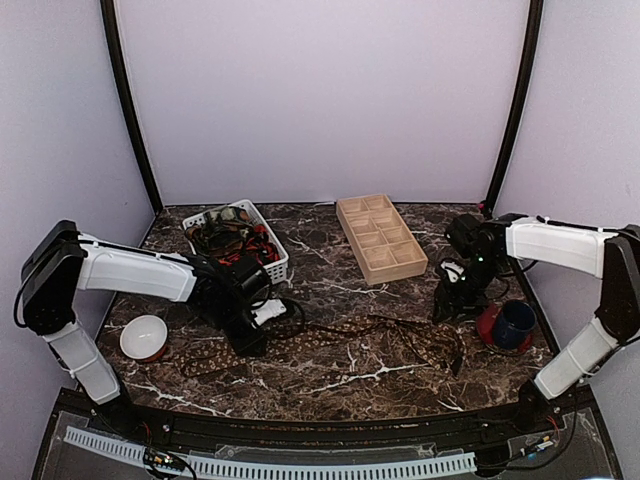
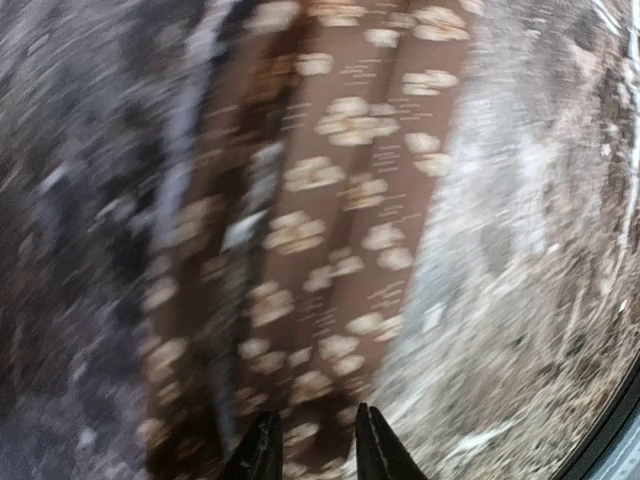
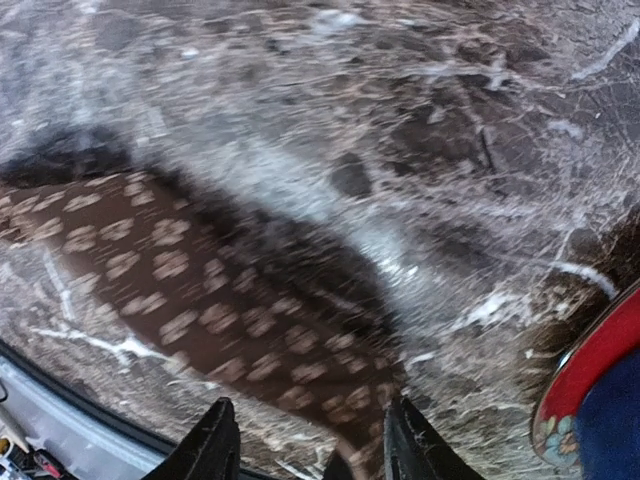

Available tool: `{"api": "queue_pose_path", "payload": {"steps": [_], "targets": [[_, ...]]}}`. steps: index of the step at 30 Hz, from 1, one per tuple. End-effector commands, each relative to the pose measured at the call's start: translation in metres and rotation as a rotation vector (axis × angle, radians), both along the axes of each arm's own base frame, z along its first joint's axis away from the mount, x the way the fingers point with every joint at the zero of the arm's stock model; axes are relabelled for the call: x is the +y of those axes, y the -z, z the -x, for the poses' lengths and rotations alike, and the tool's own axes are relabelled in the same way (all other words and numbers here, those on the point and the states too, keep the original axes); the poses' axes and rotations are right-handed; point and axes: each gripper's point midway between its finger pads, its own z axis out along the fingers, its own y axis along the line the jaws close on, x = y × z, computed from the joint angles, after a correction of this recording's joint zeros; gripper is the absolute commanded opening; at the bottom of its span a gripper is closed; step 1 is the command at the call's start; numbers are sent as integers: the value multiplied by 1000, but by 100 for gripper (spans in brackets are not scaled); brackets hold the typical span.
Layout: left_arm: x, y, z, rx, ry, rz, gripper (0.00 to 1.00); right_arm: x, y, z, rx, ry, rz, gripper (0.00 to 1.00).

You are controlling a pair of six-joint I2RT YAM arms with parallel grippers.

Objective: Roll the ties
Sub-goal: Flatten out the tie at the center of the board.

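Left gripper (image 2: 318, 450): black fingertips a narrow gap apart, low over the brown dotted tie (image 2: 340, 200); view blurred, cannot tell whether they pinch the cloth.
Right gripper (image 3: 312, 445): fingers well apart, the tie's tapering end lying between them, not clamped.
Brown dotted tie: laid out along the bench (image 1: 330, 385) toward its near edge, reaching from one gripper to the other.
Blue mug (image 1: 516, 322): on red saucer (image 1: 489, 328), just right of the right gripper, by the right edge.
White bowl (image 1: 145, 337): near the left edge.
White basket (image 1: 283, 262): far-left corner, other ties (image 1: 235, 240) heaped inside.
Wooden tray (image 1: 381, 236): far middle, divided into compartments.
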Motion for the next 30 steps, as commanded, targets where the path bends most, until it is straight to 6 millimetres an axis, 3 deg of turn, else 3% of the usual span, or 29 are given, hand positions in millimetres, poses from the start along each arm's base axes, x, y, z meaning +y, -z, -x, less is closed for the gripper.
{"api": "queue_pose_path", "payload": {"steps": [1, 5, 9, 12, 15, 19, 22, 26, 30], "targets": [[21, -16, -2, -2, -44, -5, 27, -19, 13, -25, -31, -8, 102, 48], [27, -17, 1, 9, -19, -32, 27, -26, 5, -51, -74, 9, 157, 45], [28, -25, -1, -13, -14, -42, 27, -27, -27, -66, -145, 2, 164, 45], [14, -45, -3, -41, -2, 57, 32, -9, -55, -55, -167, -12, 44, 46], [-3, -64, -3, -64, 29, 157, 35, 19, -71, -28, -143, -37, -92, 45], [-13, -65, -5, -62, 37, 187, 37, 50, -50, 21, -30, -90, -149, 45], [-15, -50, -1, -20, 46, 157, 38, 54, -24, 36, 23, -76, -149, 45], [-14, -29, 5, 25, 74, 91, 39, 39, 4, 28, 25, -54, -60, 45], [-8, -13, 4, 31, 78, 37, 36, 13, 17, 1, 5, -6, 7, 45]]}}
